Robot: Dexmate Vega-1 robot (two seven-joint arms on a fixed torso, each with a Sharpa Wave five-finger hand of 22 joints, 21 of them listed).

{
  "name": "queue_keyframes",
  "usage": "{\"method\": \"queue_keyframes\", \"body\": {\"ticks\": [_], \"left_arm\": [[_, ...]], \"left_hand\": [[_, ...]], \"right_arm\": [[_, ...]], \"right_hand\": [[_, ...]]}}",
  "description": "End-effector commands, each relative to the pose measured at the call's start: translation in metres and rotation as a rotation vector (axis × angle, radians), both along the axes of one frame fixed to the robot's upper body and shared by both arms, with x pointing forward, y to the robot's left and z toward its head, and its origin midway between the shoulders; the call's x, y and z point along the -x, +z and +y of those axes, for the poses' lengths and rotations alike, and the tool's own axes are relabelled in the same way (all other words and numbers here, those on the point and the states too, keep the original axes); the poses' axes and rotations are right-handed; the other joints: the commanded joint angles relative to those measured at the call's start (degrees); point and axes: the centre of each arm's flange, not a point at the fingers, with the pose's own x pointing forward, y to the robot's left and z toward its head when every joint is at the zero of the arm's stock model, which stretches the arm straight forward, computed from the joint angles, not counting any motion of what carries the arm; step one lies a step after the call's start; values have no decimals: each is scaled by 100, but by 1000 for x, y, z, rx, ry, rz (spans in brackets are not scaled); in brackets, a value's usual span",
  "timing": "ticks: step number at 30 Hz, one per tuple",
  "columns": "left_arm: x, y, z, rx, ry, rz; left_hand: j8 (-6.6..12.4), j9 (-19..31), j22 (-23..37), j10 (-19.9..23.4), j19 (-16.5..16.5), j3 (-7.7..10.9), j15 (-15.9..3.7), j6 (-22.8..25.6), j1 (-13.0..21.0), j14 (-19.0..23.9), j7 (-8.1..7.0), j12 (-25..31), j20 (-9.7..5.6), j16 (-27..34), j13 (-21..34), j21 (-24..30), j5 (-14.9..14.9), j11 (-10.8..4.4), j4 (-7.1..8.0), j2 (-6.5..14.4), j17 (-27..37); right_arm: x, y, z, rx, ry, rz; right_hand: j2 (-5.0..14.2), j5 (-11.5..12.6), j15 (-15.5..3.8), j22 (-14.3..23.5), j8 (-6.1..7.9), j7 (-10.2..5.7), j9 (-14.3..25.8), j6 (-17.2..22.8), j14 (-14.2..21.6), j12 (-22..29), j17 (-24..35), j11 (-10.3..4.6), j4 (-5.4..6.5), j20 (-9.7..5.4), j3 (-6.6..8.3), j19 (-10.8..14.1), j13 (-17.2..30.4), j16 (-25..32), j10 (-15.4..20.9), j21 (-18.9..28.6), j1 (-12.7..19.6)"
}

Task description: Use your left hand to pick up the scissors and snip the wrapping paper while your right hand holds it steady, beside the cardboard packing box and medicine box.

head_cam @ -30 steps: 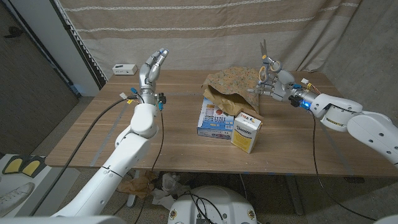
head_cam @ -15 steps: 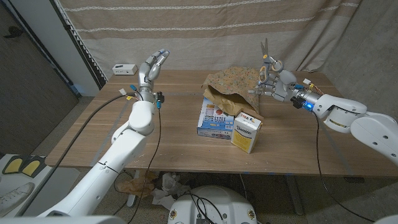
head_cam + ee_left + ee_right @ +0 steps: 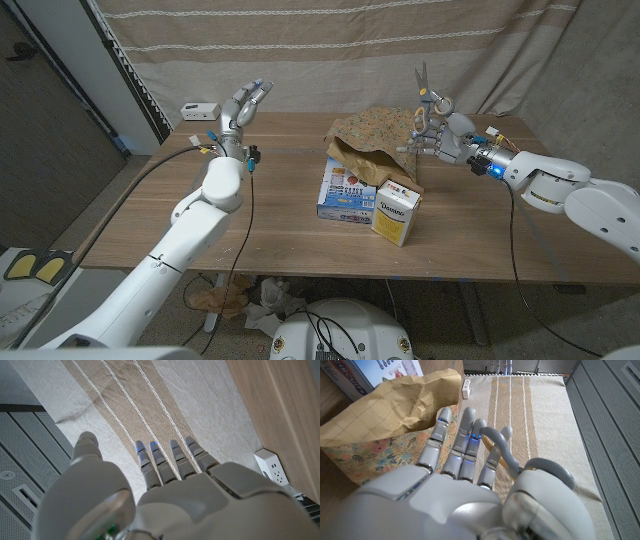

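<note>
Grey-handled scissors (image 3: pixel 423 100) stand blades-up in the right hand (image 3: pixel 437 131), at 2 o'clock from the wrapping paper (image 3: pixel 372 140). Left hand (image 3: pixel 243 108) hangs raised, fingers apart, holding nothing.

Looks like a lab/test bay, not a home: beige striped fabric backdrop (image 3: pixel 330 40) hung at 12 o'clock behind the wooden table (image 3: pixel 290 235), grey perforated metal panel (image 3: pixel 125 75) at 10 o'clock, white power strip (image 3: pixel 200 110) beside it.
</note>
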Motion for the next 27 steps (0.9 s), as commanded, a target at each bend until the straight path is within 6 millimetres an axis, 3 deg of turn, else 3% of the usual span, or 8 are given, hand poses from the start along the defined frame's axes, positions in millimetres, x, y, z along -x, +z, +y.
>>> {"method": "queue_keyframes", "body": {"ticks": [1,2,8,13,14,19,24,27], "left_arm": [[-2,12,11,-58,41,2],[-2,13,11,-64,38,-9],[-6,18,15,-154,22,-3],[-10,23,15,-206,13,7],[-12,23,15,-211,11,10],[-15,26,15,-244,18,29],[-18,32,14,-321,28,87],[-20,35,13,-356,36,103]], "left_hand": [[-12,18,18,118,25,61,-310,-100,23,46,23,43,16,18,-1,40,-31,13,-14,137,-6],[-14,27,16,117,-9,197,-316,-346,196,-3,48,11,25,-4,-3,31,-102,1,-66,326,-14],[18,34,9,33,-109,316,-376,-438,372,-125,36,-47,64,-49,-4,-5,-152,-18,-138,450,-22],[5,36,2,-126,-148,333,-363,-578,412,-259,-21,-122,75,-83,-3,-17,-178,1,-171,428,-25],[13,36,-2,-156,-143,337,-372,-622,424,-260,-47,-137,76,-72,-6,-14,-190,147,-184,410,-27],[-32,33,-14,-93,-109,324,-449,-867,431,-290,-132,-129,64,-71,-28,-4,-207,261,-205,341,-39],[-29,28,-21,-700,-321,299,-269,-1318,396,-719,-142,-322,119,-144,-57,-71,-198,195,-194,238,-48],[-20,28,-20,-850,-368,285,-233,-1407,370,-817,-140,-337,134,-143,-56,-77,-191,206,-184,212,-45]], "right_arm": [[2,-2,5,27,24,5],[2,-2,5,27,25,9],[2,-4,5,30,32,12],[3,-3,5,44,31,9],[3,-3,4,45,31,12],[4,-3,2,48,25,11],[5,-2,1,49,30,9],[6,0,1,50,26,12]], "right_hand": [[-602,-3,-350,-6,-21,1575,33,-1285,37,3925,-2,-2,571,9,-557,25,49,32,12,-21,-655],[-600,-3,-345,-6,-22,1575,34,-1282,49,3928,-4,-2,571,6,-555,26,53,36,13,-22,-656],[-604,-3,-351,-14,-47,1574,61,-1264,51,3920,-37,-5,562,-2,-548,39,47,34,29,-41,-667],[-597,-2,-364,-20,-66,1574,83,-1249,67,3913,-71,1,556,-7,-539,47,33,33,54,-56,-674],[-596,-2,-356,-20,-67,1574,84,-1247,75,3916,-75,2,555,-5,-538,45,38,34,52,-59,-674],[-589,-1,-364,-25,-87,1573,108,-1228,73,3880,-108,4,548,5,-530,48,-12,29,71,-79,-679],[-576,1,-370,-28,-102,1573,123,-1223,69,3902,-134,-1,545,11,-523,54,32,20,56,-89,-681],[-567,2,-372,-30,-111,1572,133,-1220,70,3892,-136,3,543,12,-518,55,18,26,55,-97,-682]]}}
